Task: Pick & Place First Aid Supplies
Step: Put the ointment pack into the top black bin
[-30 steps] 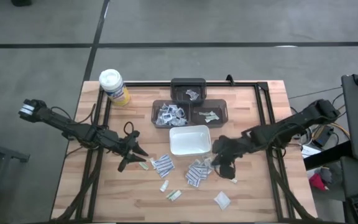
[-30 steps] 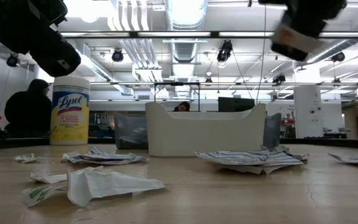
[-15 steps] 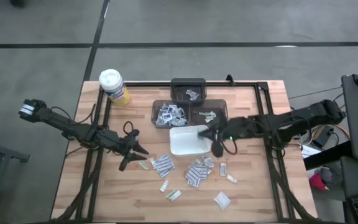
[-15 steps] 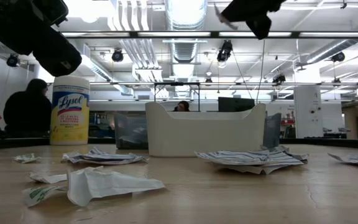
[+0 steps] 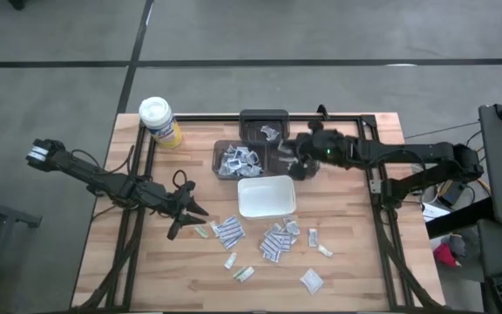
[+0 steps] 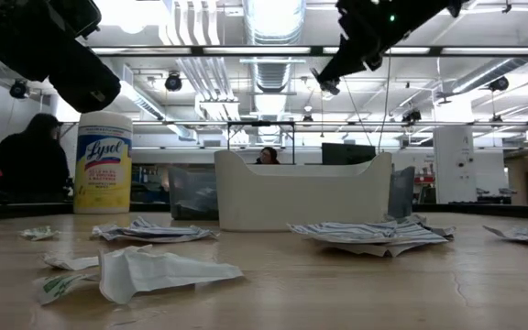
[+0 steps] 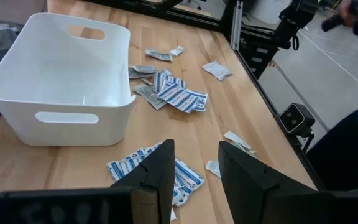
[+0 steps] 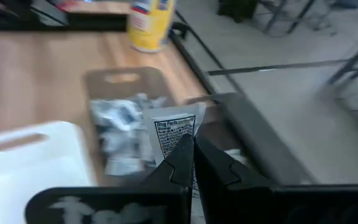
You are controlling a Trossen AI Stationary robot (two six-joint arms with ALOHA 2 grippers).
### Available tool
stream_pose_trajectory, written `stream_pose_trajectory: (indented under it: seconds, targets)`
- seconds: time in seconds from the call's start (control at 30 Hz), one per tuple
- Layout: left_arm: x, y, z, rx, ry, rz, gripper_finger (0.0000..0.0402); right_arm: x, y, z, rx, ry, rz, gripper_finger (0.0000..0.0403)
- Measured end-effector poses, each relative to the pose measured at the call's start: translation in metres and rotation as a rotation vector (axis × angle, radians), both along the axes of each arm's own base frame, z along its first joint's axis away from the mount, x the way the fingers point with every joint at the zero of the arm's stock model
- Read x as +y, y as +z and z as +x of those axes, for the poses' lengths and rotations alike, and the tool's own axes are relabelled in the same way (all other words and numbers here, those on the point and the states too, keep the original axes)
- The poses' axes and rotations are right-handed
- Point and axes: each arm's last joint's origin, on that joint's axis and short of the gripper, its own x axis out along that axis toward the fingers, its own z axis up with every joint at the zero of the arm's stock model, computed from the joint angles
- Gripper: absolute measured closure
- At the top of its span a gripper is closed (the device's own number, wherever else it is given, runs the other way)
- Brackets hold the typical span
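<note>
Setting: industrial robotics lab. Exposed ceiling ducts (image 6: 266, 69), strip lighting, grey concrete floor (image 5: 321, 30), butcher-block worktop (image 5: 347, 262), seated person (image 6: 31, 165) at background workstations.

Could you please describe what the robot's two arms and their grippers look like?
Both arms are dark, slender and jointed. The left arm has a white-striped block at its base end; the left gripper has two flat black fingers. The right gripper has tapered black fingers, and a green light shows near it.

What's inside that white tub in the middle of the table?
The white tub looks bare inside: the left wrist view shows only smooth walls and floor. Its nearest inner corner is hidden.
</note>
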Motion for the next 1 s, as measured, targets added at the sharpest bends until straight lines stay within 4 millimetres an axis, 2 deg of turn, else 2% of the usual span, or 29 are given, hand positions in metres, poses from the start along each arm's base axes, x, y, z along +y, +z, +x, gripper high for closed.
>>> stream_pose_trajectory:
  seconds: [0.2,0.47,0.77,1.0]
  targets:
    - [0.000,0.000,0.000,0.000,0.000,0.000,0.0284,-0.034,0.003,0.001,0.070,0.030,-0.089,0.0394]
    - [0.000,0.000,0.000,0.000,0.000,0.000,0.0284,-0.079,0.004,0.032,0.207,0.098,-0.153,0.0394]
    - [0.000,0.000,0.000,0.000,0.000,0.000,0.0284,-0.142,-0.009,0.074,0.371,0.141,-0.047,0.0394]
    - [0.000,0.000,0.000,0.001,0.000,-0.001,0.0284,-0.184,-0.032,0.100,0.530,0.146,0.091,0.0394]
